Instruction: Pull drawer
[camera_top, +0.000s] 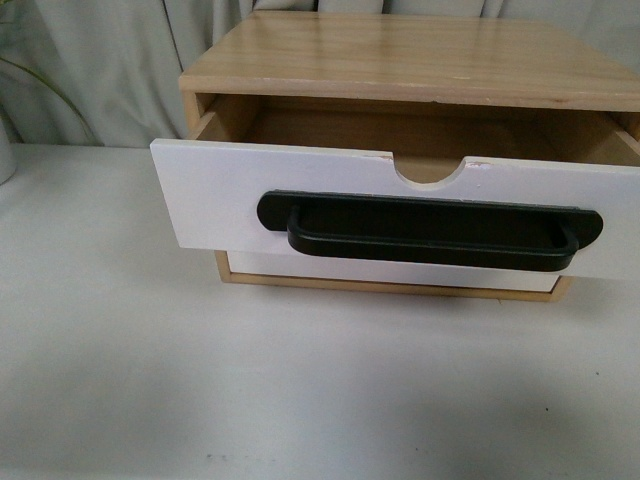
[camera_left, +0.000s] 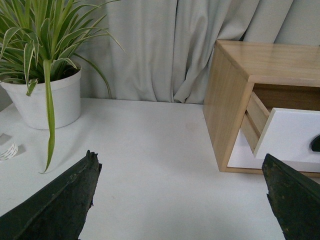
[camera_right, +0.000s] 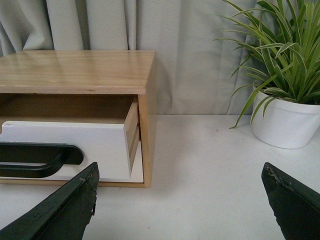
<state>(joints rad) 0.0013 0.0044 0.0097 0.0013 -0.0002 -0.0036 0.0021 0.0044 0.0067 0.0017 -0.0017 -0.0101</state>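
Both grippers, left (camera_left: 182, 200) and right (camera_right: 180, 200), hang spread and empty; the drawer (camera_top: 300, 200) already stands pulled out, so little seems left.

Drawer (camera_top: 300, 200) pulled out of wooden cabinet (camera_top: 400, 60), white front overhanging lower white drawer front (camera_top: 380, 272). Black bar handle (camera_top: 430, 232) across front, half-round notch (camera_top: 430, 168) at 12 o'clock above it. White bench (camera_top: 250, 380) beneath.

Only the jaws of each arm show, and only in the wrist views: the left gripper (camera_left: 182, 200) has two dark, near-black wedge-shaped fingers (camera_left: 55, 202) at the lower corners, edges rough and chipped; the right gripper (camera_right: 180, 202) looks alike, its fingers (camera_right: 292, 205) equally matte and scuffed
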